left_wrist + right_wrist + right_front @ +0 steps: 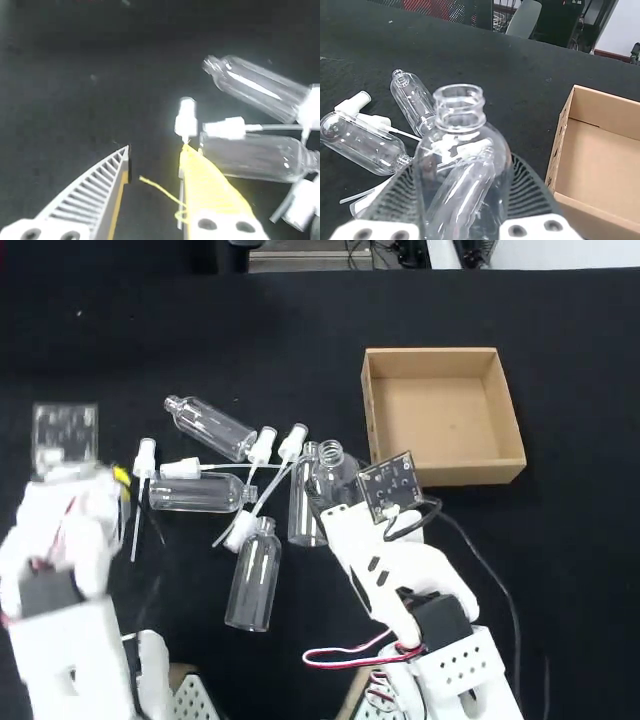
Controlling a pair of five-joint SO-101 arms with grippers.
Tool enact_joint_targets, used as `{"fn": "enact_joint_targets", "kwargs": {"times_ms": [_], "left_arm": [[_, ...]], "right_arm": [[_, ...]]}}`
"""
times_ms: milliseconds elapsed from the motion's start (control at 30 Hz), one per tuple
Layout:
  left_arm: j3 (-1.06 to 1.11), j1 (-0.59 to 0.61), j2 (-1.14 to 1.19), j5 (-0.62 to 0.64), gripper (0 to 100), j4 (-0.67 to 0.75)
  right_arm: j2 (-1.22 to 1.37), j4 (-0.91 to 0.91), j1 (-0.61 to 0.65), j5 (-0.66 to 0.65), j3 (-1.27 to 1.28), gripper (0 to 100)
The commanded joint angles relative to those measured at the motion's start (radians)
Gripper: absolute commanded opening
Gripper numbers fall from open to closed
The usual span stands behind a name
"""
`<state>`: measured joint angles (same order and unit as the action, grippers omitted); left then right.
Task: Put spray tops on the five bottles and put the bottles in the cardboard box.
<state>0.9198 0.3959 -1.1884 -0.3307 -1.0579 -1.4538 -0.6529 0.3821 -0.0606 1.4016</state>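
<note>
Your left end effector (155, 150) hangs partly open over the tabletop (580, 390), its yellow finger just beside a loose spray top (186, 117). The other bottles (195, 492) lie uncapped among more tops in the middle. Your right end effector (462, 200) grips one bottle (462, 150) upright with its neck open, near the cardboard box (430, 353). You seem to be at the first capping. Next, close the left on that top and feed its tube into the held neck.

Clear bottles (254, 573); white spray tops (145, 454); tan cardboard box (440, 418); black table (560, 340).
</note>
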Motion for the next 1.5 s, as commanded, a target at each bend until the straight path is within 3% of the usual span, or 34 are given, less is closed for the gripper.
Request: {"fn": "enact_joint_targets", "kwargs": {"times_ms": [0, 233, 767, 1167, 1467], "left_arm": [[-0.239, -0.042, 0.387, 0.015, 17, -0.018], [-0.516, -0.044, 0.839, 0.015, 17, -0.049], [-1.257, -0.087, 1.608, 0.008, 17, -0.322], [-1.63, -0.091, 1.956, 0.006, 17, -0.505], [-1.862, -0.085, 2.081, 0.011, 17, -0.701]], "right_arm": [[-0.024, 0.028, -0.002, 0.008, -0.008, 1.1], [-0.024, 0.028, -0.002, 0.008, -0.008, 1.1], [-0.024, 0.028, -0.002, 0.006, -0.008, 1.1], [-0.024, 0.028, -0.002, 0.006, -0.008, 1.1], [-0.024, 0.028, -0.002, 0.006, -0.008, 1.1]]}}
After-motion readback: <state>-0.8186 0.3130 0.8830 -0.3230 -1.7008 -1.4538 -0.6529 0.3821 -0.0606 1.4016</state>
